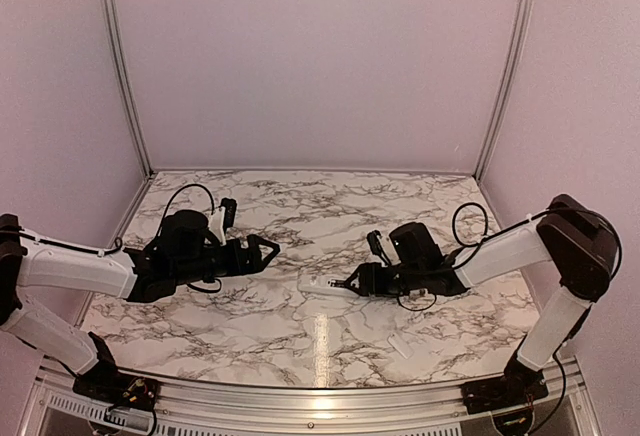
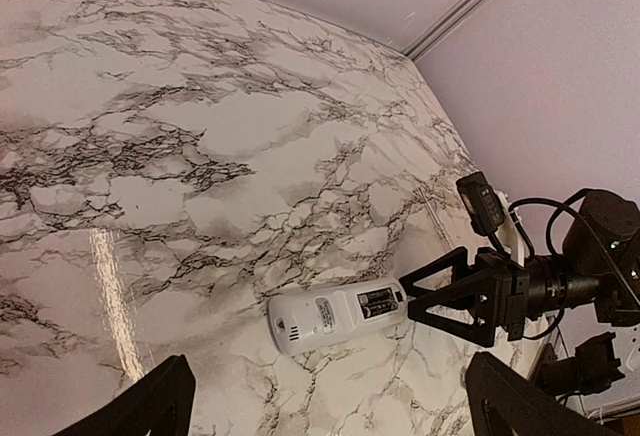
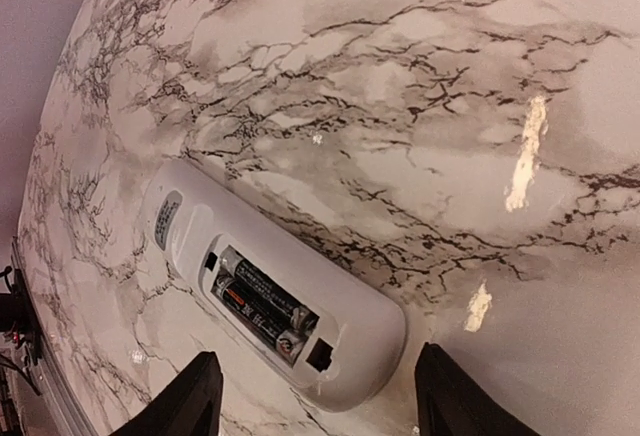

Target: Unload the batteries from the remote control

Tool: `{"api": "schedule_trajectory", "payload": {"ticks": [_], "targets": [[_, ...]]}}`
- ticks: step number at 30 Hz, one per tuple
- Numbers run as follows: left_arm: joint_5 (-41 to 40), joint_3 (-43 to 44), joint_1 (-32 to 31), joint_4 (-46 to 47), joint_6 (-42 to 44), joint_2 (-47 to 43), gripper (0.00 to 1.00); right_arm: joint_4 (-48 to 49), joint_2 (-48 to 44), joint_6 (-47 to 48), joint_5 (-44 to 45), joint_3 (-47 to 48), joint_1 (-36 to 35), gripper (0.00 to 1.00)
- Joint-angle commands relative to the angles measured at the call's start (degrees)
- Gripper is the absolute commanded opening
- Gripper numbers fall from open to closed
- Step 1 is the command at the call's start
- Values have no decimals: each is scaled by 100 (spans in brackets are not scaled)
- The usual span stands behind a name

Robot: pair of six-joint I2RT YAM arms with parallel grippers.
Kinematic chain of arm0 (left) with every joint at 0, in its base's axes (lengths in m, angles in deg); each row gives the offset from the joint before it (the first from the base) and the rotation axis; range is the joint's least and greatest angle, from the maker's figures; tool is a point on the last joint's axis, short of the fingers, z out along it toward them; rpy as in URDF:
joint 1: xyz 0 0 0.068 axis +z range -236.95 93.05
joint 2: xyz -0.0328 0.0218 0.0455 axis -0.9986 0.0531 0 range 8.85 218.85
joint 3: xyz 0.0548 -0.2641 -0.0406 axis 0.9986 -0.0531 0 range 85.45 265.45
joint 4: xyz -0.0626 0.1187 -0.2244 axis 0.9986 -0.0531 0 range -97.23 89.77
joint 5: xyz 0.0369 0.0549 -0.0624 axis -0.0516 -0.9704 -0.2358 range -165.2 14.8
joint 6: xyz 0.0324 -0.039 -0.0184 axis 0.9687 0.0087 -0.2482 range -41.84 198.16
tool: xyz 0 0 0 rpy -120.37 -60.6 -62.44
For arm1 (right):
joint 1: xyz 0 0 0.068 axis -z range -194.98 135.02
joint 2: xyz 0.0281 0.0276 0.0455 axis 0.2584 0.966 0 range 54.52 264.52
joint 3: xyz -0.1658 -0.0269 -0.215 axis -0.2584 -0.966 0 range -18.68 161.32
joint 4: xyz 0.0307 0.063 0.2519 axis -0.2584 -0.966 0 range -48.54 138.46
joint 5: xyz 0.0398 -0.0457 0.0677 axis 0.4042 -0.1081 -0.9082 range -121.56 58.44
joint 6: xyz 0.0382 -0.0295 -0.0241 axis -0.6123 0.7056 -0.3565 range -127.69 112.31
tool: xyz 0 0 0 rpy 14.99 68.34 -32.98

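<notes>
White remote control (image 3: 270, 286) lies recess-up, exposing both batteries (image 3: 260, 304) for removal. Right gripper (image 3: 318, 401) stands parted at its end; left gripper (image 1: 268, 249) hovers open.

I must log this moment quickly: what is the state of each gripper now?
Left gripper: open, holding nothing.
Right gripper: open, one finger on each side of the remote control at its end, not closed on it.

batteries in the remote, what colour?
The batteries in the remote control are black, with a red-orange mark near one end. Right wrist view shows it best.
</notes>
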Motion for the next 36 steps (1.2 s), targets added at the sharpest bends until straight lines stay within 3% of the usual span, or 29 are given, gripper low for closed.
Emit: {"api": "schedule_trajectory", "payload": {"ticks": [1, 10, 18, 24, 36], "targets": [[-99, 16, 14, -140, 145, 3, 99, -735, -73, 280, 540, 379, -1, 65], [-461, -31, -22, -99, 487, -104, 99, -2015, -972, 835, 1063, 506, -21, 74], [-1178, -111, -190, 58, 781, -132, 99, -3530, -1944, 534, 2832, 242, -127, 84], [-1309, -76, -233, -169, 758, -213, 99, -3442, -1859, 491, 3052, -35, 51, 79], [-1244, -286, -232, -11, 759, -509, 99, -3170, -1097, 530, 3167, -18, 441, 59]]}}
